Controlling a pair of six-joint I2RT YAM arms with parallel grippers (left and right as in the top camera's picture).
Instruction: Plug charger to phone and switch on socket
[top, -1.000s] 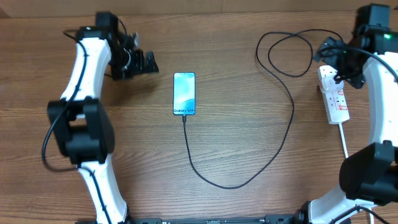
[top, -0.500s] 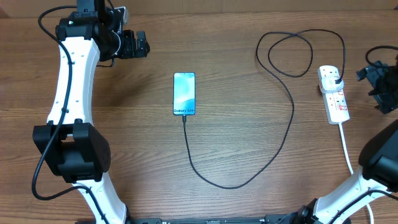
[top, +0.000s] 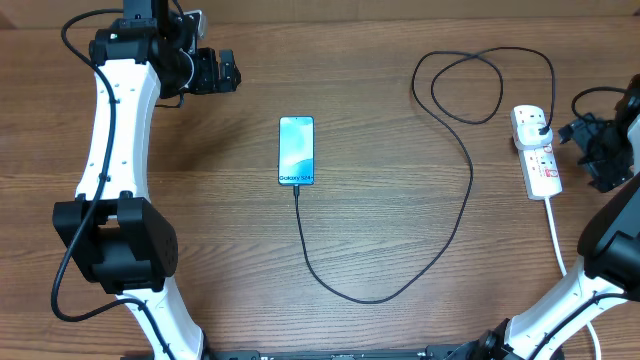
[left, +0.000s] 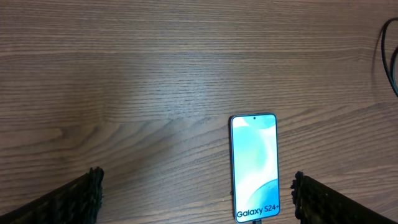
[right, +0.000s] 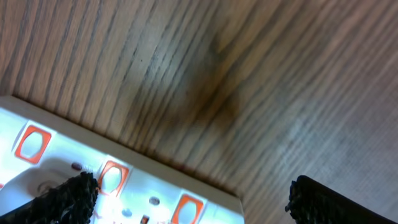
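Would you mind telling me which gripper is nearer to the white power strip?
Right. The right gripper sits open just beside the power strip's outer edge; the left gripper is far across the table, beyond the phone.

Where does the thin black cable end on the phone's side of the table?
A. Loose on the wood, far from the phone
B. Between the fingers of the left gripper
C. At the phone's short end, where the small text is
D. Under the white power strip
C: in the overhead view the charger runs straight up to the short end of the phone that carries the text.
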